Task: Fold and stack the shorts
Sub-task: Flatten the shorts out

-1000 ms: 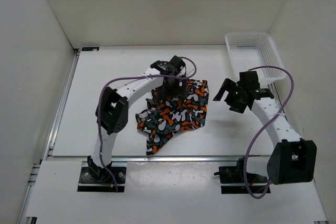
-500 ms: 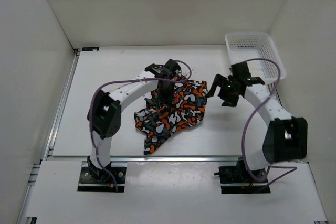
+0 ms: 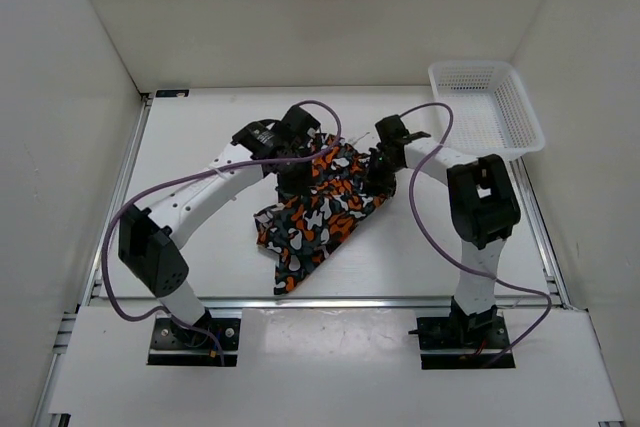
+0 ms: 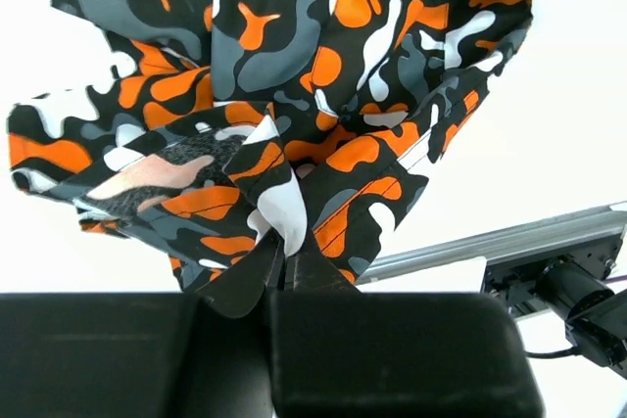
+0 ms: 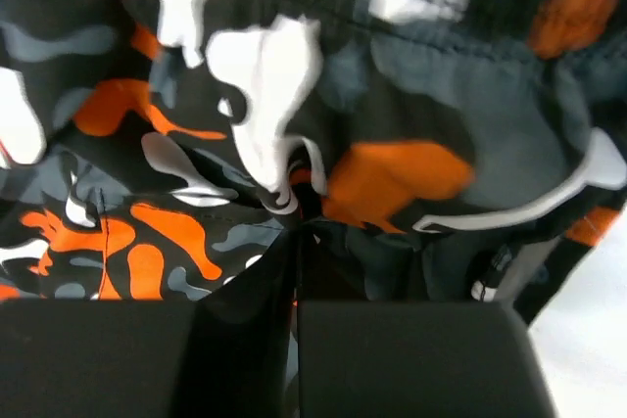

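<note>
Two pinches on the shorts (image 3: 318, 215), rumpled at centre of the bench (image 3: 190, 157)
Left gripper (image 4: 284, 263) and right gripper (image 5: 299, 227) each clamp cloth; spreading before folding, likely; next, lift and pull apart evenly.

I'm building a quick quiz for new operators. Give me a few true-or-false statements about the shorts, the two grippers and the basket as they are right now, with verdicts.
1. The left gripper is shut on the shorts. True.
2. The right gripper hangs open above the basket. False: the right gripper is shut on the shorts' cloth, well apart from the basket.
3. The shorts lie inside the white mesh basket. False: they are on the table, to the left of the basket.
4. The shorts are bunched and uneven, not yet a neat fold. True.
</note>
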Motion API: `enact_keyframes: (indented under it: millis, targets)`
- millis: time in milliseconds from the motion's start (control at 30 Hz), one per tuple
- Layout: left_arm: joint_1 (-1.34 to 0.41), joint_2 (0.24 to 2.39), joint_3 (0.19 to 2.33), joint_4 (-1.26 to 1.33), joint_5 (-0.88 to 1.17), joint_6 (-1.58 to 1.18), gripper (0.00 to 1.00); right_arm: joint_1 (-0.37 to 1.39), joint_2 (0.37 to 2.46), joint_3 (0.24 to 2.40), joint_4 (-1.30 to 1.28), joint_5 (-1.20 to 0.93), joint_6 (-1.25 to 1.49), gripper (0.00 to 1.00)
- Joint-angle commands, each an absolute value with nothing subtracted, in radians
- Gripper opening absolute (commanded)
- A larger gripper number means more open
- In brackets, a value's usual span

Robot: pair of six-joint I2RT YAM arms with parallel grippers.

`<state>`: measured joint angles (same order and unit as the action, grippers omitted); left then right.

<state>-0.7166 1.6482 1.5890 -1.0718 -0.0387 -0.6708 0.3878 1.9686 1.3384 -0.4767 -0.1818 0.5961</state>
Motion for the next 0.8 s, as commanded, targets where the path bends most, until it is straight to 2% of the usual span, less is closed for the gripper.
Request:
enact_keyframes:
  millis: [0,133,167,200,267,300,333,467,600,633,700,733,767]
  targets:
    - [-0.718,1.611,1.69,-1.124,-0.103,-0.651,0.1,0.391,1.951,1.472,-0.474,-0.123,0.62,0.0]
    - [-0.617,1.683,1.924,-1.201,-0.162,-0.566,0.1,0.342,1.931,1.701,-0.54,-0.103,0.62,0.0]
    - [-0.568,1.731,1.998,-1.241,-0.175,-0.546,0.1,0.328,1.931,1.817,-0.554,-0.123,0.62,0.0]
    - [-0.542,1.761,2.161,-1.261,-0.175,-0.505,0.1,0.305,1.921,1.872,-0.58,-0.123,0.629,0.0]
    - [-0.461,1.824,2.348,-1.329,-0.157,-0.476,0.1,0.285,1.908,2.016,-0.601,-0.132,0.64,0.0]
    - [-0.434,1.883,2.528,-1.35,-0.138,-0.463,0.1,0.267,1.885,2.049,-0.612,-0.141,0.649,0.0]
    - [-0.411,1.884,2.564,-1.35,-0.088,-0.463,0.1,0.267,1.869,2.072,-0.612,-0.141,0.649,0.0]
    - [-0.354,1.797,2.53,-1.235,-0.046,-0.474,0.1,0.258,1.747,2.051,-0.612,-0.118,0.638,0.0]
    - [-0.354,1.662,2.364,-1.173,-0.046,-0.483,0.1,0.319,1.523,1.794,-0.566,-0.06,0.626,0.0]
    - [-0.376,1.596,2.259,-1.16,-0.046,-0.483,0.1,0.336,1.473,1.626,-0.519,-0.013,0.626,0.0]
    - [-0.406,1.511,2.101,-1.132,-0.072,-0.506,0.1,0.4,1.34,1.46,-0.503,0.075,0.635,0.0]
    - [-0.437,1.403,1.881,-1.105,-0.072,-0.523,0.1,0.417,1.3,1.305,-0.503,0.118,0.656,0.0]
    - [-0.451,1.343,1.749,-1.067,-0.058,-0.569,0.1,0.428,1.264,1.225,-0.503,0.15,0.679,0.0]
